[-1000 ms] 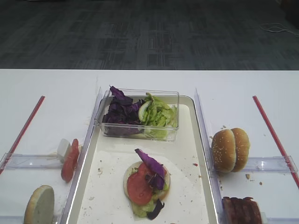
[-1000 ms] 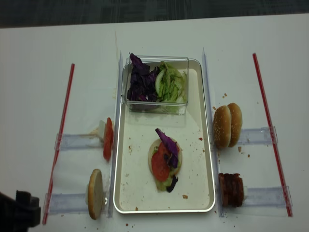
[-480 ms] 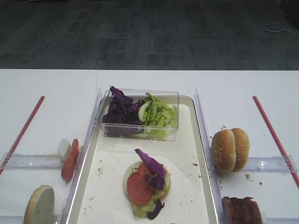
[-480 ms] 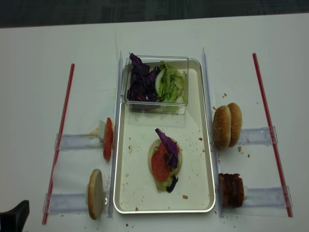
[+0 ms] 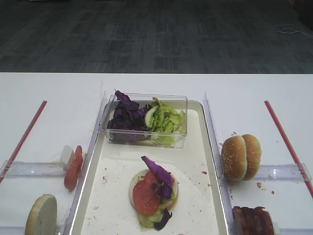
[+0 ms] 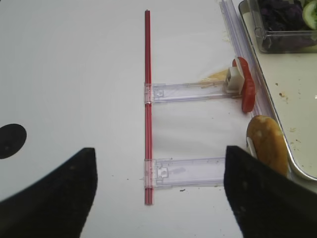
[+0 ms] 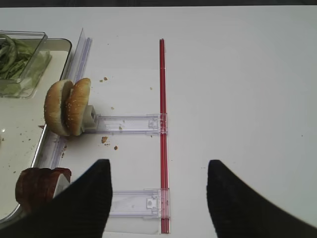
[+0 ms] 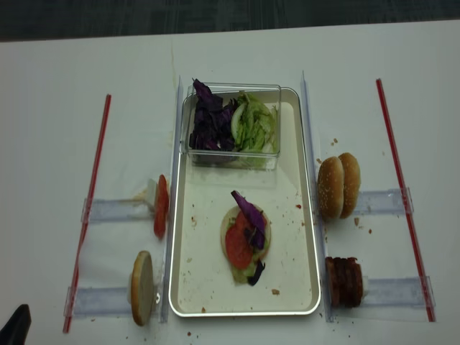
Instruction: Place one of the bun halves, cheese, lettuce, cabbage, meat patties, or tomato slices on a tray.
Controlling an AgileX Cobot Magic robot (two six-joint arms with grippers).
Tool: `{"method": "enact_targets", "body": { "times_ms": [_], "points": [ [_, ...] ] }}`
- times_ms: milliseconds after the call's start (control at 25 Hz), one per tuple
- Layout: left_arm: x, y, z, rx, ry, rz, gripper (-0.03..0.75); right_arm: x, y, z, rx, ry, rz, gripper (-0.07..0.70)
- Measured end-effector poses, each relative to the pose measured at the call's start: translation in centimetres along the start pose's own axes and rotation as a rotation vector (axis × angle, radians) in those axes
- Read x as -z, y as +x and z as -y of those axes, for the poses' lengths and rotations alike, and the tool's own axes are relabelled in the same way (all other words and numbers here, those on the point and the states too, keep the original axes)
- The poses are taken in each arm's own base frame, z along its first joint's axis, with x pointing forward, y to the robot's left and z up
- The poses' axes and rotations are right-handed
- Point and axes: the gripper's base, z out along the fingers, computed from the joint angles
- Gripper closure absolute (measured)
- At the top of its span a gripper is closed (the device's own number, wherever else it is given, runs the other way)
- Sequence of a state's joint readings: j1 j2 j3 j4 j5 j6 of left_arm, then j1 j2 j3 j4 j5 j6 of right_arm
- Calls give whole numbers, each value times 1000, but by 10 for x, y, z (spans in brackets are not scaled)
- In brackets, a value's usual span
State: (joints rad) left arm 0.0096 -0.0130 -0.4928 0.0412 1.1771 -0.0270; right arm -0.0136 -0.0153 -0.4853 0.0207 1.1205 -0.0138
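We see both arms parked well above the table, nothing in hand. The left gripper [image 6: 158, 198] has its two dark fingers spread wide over bare table, empty. The right gripper [image 7: 158, 198] also stands wide apart, empty, above the white table [image 5: 49, 93].

The large cream-white tray with silvery rim [image 8: 302, 215] holds a stack near its middle: a pale bun half at the base, light green frilly lettuce [image 8: 244, 272], a flat red tomato slice [image 8: 238, 244] and dark purple cabbage leaf [image 8: 248, 208] on top. At the far end of the tray sits the small clear plastic tub [image 8: 233, 126] with more purple and green leaves.

Off the tray, left side: another tomato slice [image 6: 246, 91] upright on a narrow clear plastic rack [image 6: 193, 91], and a golden bun half [image 6: 267, 144] on edge nearer to us. Right side: two sesame bun halves [image 7: 67, 106] upright together, and the dark reddish-brown ridged meat patties [image 7: 37, 182] just beside the tray rim.

We judge we are between placements: the last layer is down, next pick not begun. A patty looks like the sensible next item; that calls for the right arm to swing left, drop over the patties, pinch one, and carry it onto the stack. No cheese in view.
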Motion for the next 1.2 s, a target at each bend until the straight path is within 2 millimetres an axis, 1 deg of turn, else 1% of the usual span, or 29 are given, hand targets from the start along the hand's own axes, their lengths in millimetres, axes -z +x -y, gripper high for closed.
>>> {"method": "enact_targets", "body": {
  "times_ms": [280, 520, 1200],
  "points": [
    [1, 1, 0, 0, 0, 1, 190, 0, 0, 0, -2, 0, -2, 167],
    [1, 1, 0, 0, 0, 1, 210, 0, 0, 0, -2, 0, -2, 167],
    [1, 1, 0, 0, 0, 1, 215, 0, 0, 0, -2, 0, 0, 167]
  ]
}}
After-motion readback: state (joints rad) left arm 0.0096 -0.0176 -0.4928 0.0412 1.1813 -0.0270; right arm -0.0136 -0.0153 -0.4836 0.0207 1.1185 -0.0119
